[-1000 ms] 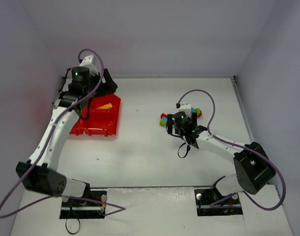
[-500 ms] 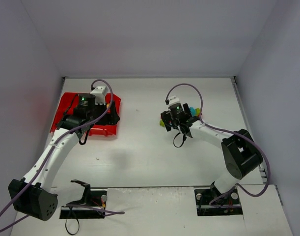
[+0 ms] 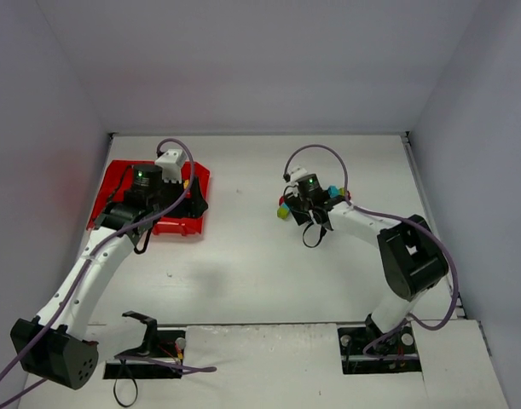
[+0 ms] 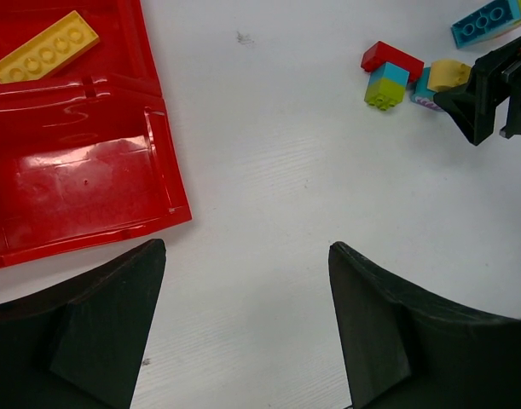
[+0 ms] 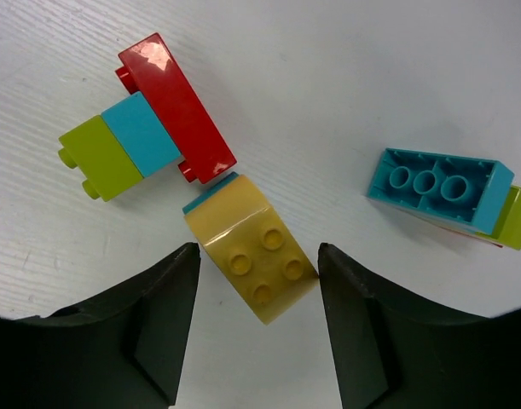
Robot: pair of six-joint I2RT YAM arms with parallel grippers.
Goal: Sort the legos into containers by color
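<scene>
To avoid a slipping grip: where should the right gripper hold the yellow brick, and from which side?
Come straight down from above and pinch the yellow brick across its two flat side faces. It lies studs up, skewed between the fingers of the right gripper, so turning the wrist first would probably help. Its far end crowds the red brick.

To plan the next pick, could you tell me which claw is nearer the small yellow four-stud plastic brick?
Right. The right claw straddles the yellow brick; the left claw hangs far off, beside the glossy red plastic tray.
</scene>
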